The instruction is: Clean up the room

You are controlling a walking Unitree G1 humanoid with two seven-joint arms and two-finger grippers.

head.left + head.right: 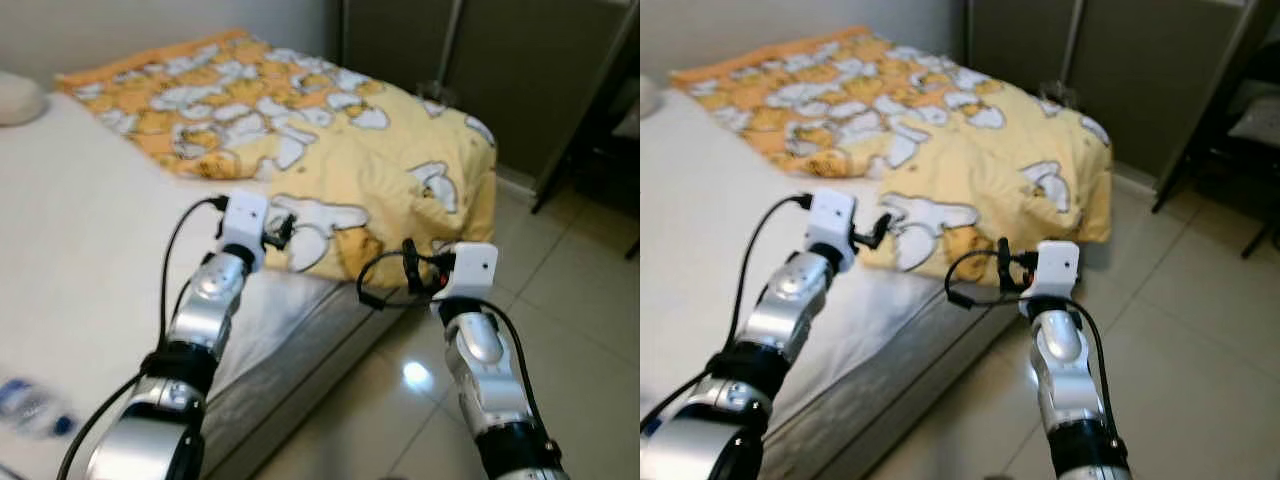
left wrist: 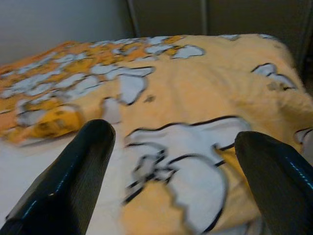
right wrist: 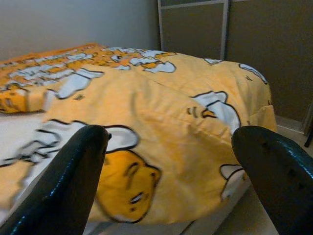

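A yellow blanket [image 1: 330, 150] printed with white and orange cartoon figures lies crumpled over the far half of the bed and hangs over its corner. The white sheet [image 1: 80, 230] is bare on the near half. My left gripper [image 2: 173, 134] is open above the sheet, just short of the blanket's near edge [image 2: 186, 196], with nothing between its fingers [image 2: 73, 176]. My right gripper [image 3: 171, 133] is open beside the bed's corner, over the floor, facing the hanging part of the blanket [image 3: 161, 147]. Its fingers [image 3: 68, 181] hold nothing.
A white pillow [image 1: 15, 95] lies at the bed's far left. A blurred plastic bottle [image 1: 30, 408] rests on the sheet near my left arm. Dark wardrobe doors [image 1: 480, 60] stand behind the bed. Tiled floor [image 1: 570, 300] spreads to the right, with black furniture legs [image 1: 585, 140] at the far right.
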